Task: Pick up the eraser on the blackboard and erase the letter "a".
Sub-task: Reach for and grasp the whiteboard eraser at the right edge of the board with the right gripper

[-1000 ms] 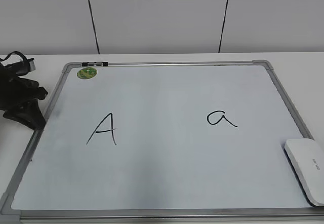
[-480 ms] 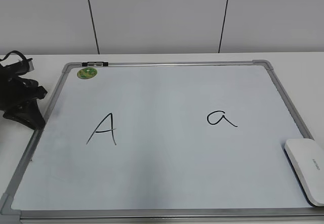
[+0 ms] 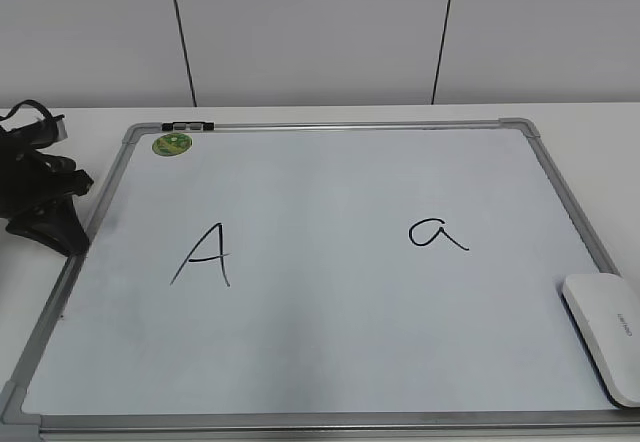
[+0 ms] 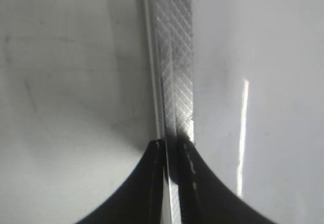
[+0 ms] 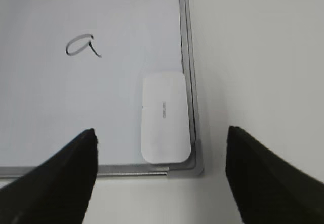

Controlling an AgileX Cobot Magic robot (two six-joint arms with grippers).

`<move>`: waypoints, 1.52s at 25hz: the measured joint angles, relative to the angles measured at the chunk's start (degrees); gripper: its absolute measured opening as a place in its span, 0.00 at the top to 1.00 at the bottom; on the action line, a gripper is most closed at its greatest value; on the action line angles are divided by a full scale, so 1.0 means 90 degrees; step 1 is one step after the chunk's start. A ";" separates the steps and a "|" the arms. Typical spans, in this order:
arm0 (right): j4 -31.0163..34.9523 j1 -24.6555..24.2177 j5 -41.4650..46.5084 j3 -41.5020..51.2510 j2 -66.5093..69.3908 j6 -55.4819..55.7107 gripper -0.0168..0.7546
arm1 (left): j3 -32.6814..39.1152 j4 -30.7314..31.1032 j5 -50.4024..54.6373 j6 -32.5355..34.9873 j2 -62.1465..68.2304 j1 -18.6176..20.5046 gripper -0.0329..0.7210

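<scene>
The blackboard (image 3: 330,362) is a white dry-erase board with a grey frame, lying flat on the table. The small letter "a" (image 3: 437,233) is written right of centre and also shows in the right wrist view (image 5: 82,46). The white eraser (image 3: 605,332) lies on the board's near right corner. In the right wrist view my right gripper (image 5: 161,132) is wide open above the eraser (image 5: 165,116), with a finger on either side and no contact. My left gripper (image 3: 48,220) sits at the board's left edge, with its jaws closed together over the metal frame (image 4: 174,82).
A capital "A" (image 3: 203,255) is written left of centre. A round green sticker (image 3: 171,144) sits at the far left corner, beside a small black clip (image 3: 187,125). White table surrounds the board, with a wall behind it.
The left gripper closed slightly further at the board's left edge. The eraser, the letters and the board have not moved.
</scene>
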 joint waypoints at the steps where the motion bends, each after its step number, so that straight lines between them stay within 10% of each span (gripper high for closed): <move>1: 0.0000 0.0000 -0.0010 -0.0015 0.0351 -0.0013 0.22 | 0.0000 0.0000 0.0010 0.0000 0.0000 0.0000 0.91; 16: 0.0422 0.0000 0.1061 -0.2040 0.5373 -0.0679 0.21 | -0.0004 0.0000 0.0024 -0.0002 0.0000 0.0004 0.91; 38: 0.0397 0.0000 -0.0226 -0.2070 0.7738 -0.0861 0.21 | -0.0004 0.0000 0.0024 -0.0013 0.0000 0.0014 0.91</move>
